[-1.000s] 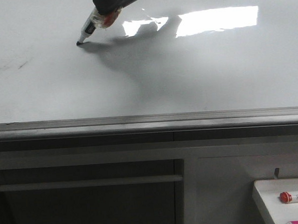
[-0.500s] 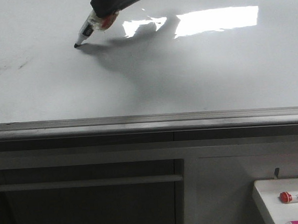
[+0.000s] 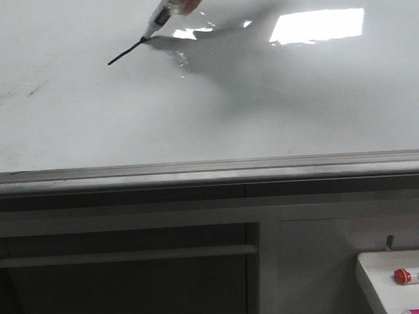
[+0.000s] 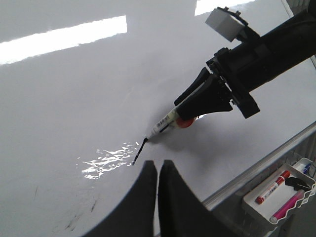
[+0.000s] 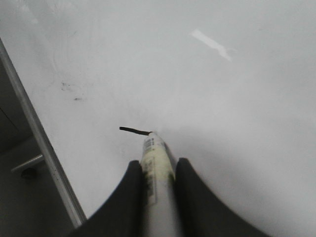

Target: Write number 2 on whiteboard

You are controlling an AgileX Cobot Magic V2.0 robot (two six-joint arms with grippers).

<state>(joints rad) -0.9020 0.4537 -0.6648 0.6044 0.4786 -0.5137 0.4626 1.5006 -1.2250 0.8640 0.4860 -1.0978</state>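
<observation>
The whiteboard [image 3: 278, 118] fills the upper front view, glossy white. The number 2 [image 3: 126, 52] shows as one short slanted black stroke, also in the left wrist view [image 4: 138, 150] and the right wrist view [image 5: 134, 130]. My right gripper [image 5: 156, 163] is shut on a white marker [image 3: 163, 15]; its tip touches the stroke's far right end. In the front view the gripper is almost wholly above the top edge. The left wrist view shows the right gripper [image 4: 197, 101] holding the marker [image 4: 165, 122]. My left gripper [image 4: 158, 167] is shut and empty, hovering well back from the stroke.
The board's grey metal lower rim [image 3: 210, 169] runs across the front. Faint dark smudges [image 3: 13, 92] lie at the left, a bright glare [image 3: 316, 25] at the upper right. A small white tray [image 3: 376, 278] at the lower right holds a red-capped marker [image 3: 414, 276].
The marker tip has moved up and to the right across the board, leaving a short black stroke behind it. The right gripper has risen almost out of the front view.
</observation>
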